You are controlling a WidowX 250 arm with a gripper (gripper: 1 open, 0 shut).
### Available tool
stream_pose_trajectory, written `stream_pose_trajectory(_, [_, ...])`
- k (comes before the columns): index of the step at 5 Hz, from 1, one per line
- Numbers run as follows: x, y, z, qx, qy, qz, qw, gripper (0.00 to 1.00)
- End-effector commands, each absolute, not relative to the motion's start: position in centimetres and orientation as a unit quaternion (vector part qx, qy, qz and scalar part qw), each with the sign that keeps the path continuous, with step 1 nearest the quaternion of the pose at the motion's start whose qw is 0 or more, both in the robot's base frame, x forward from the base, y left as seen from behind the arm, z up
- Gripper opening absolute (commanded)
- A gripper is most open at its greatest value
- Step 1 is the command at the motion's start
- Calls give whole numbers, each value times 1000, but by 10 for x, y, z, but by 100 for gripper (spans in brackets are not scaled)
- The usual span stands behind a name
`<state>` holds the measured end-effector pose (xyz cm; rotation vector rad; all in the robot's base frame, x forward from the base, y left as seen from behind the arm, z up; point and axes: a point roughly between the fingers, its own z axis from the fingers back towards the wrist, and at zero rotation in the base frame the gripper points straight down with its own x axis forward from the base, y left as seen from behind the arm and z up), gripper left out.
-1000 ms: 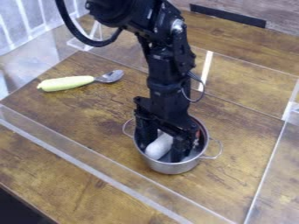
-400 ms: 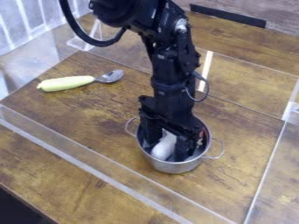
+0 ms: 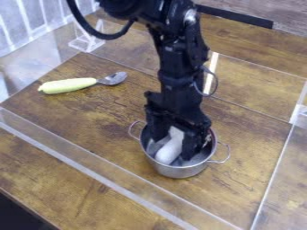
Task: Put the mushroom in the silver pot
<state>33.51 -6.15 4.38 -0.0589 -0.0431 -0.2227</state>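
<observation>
Across the whole frame you have a brown wooden table (image 3: 72, 193), its planks running on a slant, with a low clear plastic wall (image 3: 114, 184) fencing off the working area. Over the middle of that area stands your black robot arm (image 3: 180, 54), coming down from the top edge and ending almost straight above the near part of the table.

At the foot of the arm sits the silver pot (image 3: 204, 166), small, round and shiny, with a loop handle showing on its left rim and another on its right. Your gripper (image 3: 180, 144) points down into the mouth of the pot, and its two black fingers (image 3: 157, 131) stand spread apart, one near each side of the rim. You are not pinching anything.

Between those fingers you can see the mushroom (image 3: 168, 153), pale and white, lying inside the pot and leaning against the near-left part of the wall. Its reddish cap is hard to make out behind the gripper. Whether either finger touches it, you cannot tell from this view.

Well apart from the pot, toward the far left of the table, lies a spoon with a yellow-green handle (image 3: 67, 85), long and thick. Joined to the handle's right end is the spoon's grey bowl (image 3: 114, 78).
</observation>
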Motion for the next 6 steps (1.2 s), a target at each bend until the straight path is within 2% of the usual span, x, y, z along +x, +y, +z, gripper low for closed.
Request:
stream_pose_trajectory(1, [354,-48,94,-18,-77,-92,993,100])
stream_pose_trajectory(3, [378,-29,155,12,-111,-57,992,100])
stream_pose_trajectory(4, [384,-17,170,26,-139,-38,989,100])
stream_pose_trajectory(6, [388,-11,164,32,-145,-17,989,100])
